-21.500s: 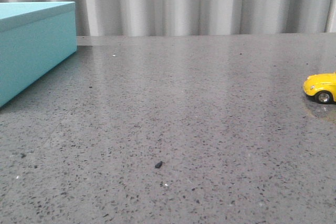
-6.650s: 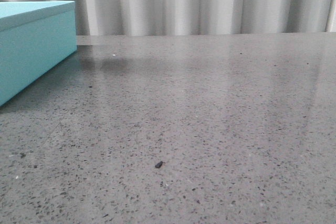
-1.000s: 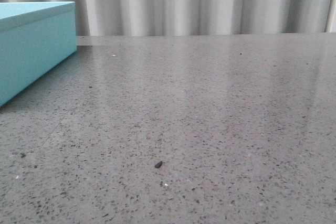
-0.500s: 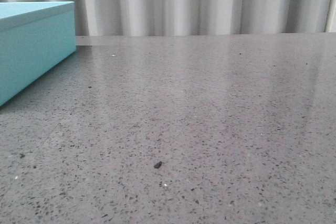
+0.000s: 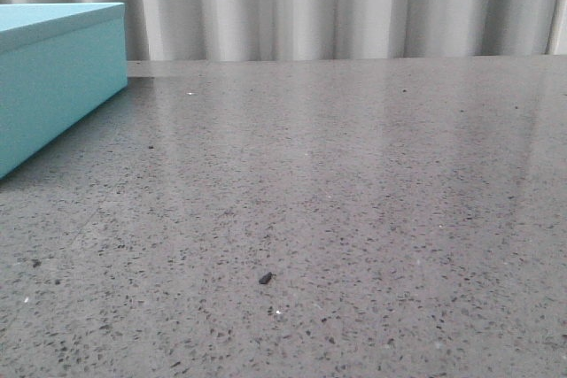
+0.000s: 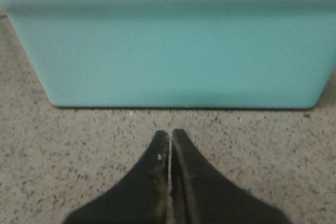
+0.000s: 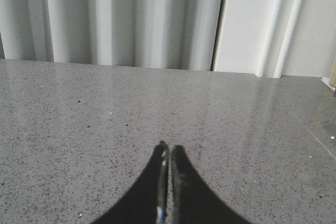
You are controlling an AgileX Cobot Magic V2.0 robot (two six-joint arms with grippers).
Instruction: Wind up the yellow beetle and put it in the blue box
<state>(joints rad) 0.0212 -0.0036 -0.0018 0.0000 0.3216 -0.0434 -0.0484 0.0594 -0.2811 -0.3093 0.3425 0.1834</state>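
The blue box (image 5: 55, 77) sits at the far left of the grey speckled table (image 5: 354, 201), a large turquoise rectangle with flat matte sides and a slightly overhanging rim (cut off by the frame's left edge). In the left wrist view its broad side (image 6: 168, 51) stands upright, resting flat.

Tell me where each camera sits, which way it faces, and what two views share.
Front view: low, facing forward over the grey table, blue box at left; no arm shows.
Left wrist view: on the left arm, facing the box's side; left gripper shut.
Right wrist view: on the right arm, facing bare table and curtain; right gripper shut.
Shared: front and left wrist both show the box.
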